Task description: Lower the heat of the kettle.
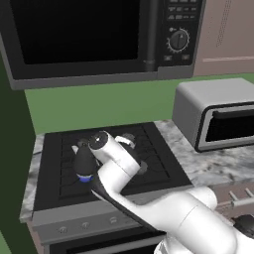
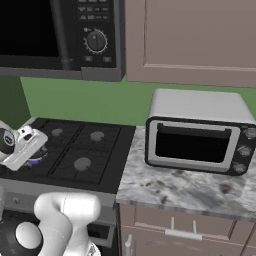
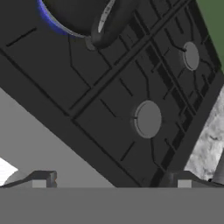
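The kettle (image 1: 84,161) is a small, dark, cone-shaped vessel with a rounded body. It stands on the front left burner of the stove (image 1: 163,171), over a ring of blue flame (image 1: 85,178). In the hand view, the kettle (image 3: 81,15) sits at the top edge, with a blue glow along its base.

The stove has a matte black top with straight cast grates and round grey burner caps (image 3: 148,119). Its front panel is a smooth grey band carrying small knobs (image 1: 85,225).

The gripper (image 3: 111,181) hangs above the front of the stove with its jaws spread wide and nothing between them. The two dark fingertips (image 3: 43,179) stand well apart.

The counter (image 2: 190,192) is grey-white marble with dark veining. A boxy silver toaster oven (image 2: 200,132) with a dark glass door rests on it, right of the stove. A black microwave (image 1: 89,39) with a round dial (image 1: 178,39) hangs above. The wall (image 1: 109,104) is flat green. The cabinets (image 2: 190,40) are dusky pink. Panel markings on the microwave are too small to read.
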